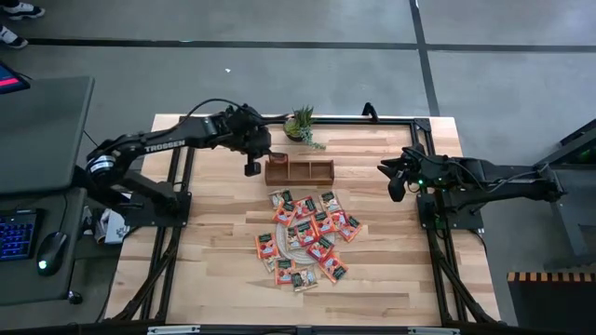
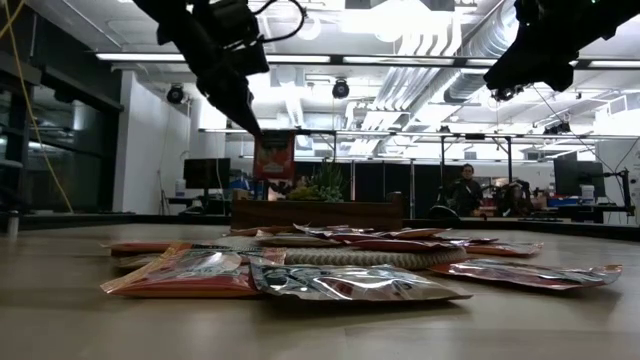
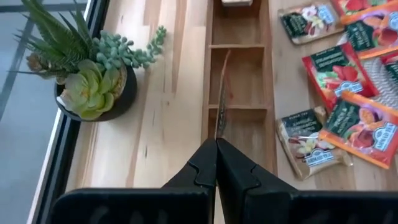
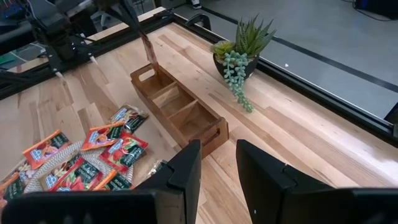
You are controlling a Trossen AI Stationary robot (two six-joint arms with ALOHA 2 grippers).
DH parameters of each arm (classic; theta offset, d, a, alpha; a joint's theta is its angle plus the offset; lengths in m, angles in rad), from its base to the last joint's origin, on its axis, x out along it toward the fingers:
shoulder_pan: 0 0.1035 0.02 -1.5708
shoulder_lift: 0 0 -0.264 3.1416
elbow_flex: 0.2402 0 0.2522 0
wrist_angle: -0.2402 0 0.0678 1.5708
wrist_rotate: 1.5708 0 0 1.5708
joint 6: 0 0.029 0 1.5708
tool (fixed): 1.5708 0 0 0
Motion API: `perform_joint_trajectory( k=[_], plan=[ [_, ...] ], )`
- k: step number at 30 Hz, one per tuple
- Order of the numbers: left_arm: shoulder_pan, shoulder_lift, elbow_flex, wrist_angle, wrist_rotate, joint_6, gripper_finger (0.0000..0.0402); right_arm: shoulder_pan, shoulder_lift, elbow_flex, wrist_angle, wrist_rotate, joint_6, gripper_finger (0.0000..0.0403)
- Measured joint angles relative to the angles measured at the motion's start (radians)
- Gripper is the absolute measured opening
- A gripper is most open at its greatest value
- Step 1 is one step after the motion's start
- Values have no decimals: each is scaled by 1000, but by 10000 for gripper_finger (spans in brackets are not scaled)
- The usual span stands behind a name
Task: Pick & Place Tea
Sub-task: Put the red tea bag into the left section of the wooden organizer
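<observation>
Several orange-red and beige tea sachets (image 1: pixel 307 237) lie flat on and around a round whitish mat (image 2: pixel 340 257) at the table's middle. Behind them stands the brown wooden tray (image 1: pixel 300 171) with three compartments. My left gripper (image 3: pixel 216 146) hangs above the tray's left end, shut on one orange-red sachet (image 2: pixel 273 155). My right gripper (image 1: pixel 396 181) waits over the table's right side, open with nothing between its fingers (image 4: pixel 186 168). My left gripper pinches the sachet's upper edge (image 3: pixel 217 127) between its two shut fingers. The fingers slant down from the table's left. The sachet hangs upright below them, edge-on in the left wrist view, clear above the tray's left compartments (image 3: pixel 239 124).
A potted succulent (image 1: pixel 301 124) stands just behind the tray at the table's far edge. A dark frame rail (image 1: pixel 391 118) runs along the table's far edge. Bare wood lies to the left and right of the sachet pile.
</observation>
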State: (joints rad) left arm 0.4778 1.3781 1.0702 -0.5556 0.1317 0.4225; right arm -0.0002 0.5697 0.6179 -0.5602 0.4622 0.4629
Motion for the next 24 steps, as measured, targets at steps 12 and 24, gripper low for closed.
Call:
perform_joint_trajectory(
  k=[12, 24],
  plan=[
    [0, 77, 0, 15, -37, -13, 0, 0, 0, 0, 0, 2, 0, 99],
    [0, 145, 0, 7, -60, -104, 0, 0, 0, 0, 0, 7, 0, 99]
  ],
)
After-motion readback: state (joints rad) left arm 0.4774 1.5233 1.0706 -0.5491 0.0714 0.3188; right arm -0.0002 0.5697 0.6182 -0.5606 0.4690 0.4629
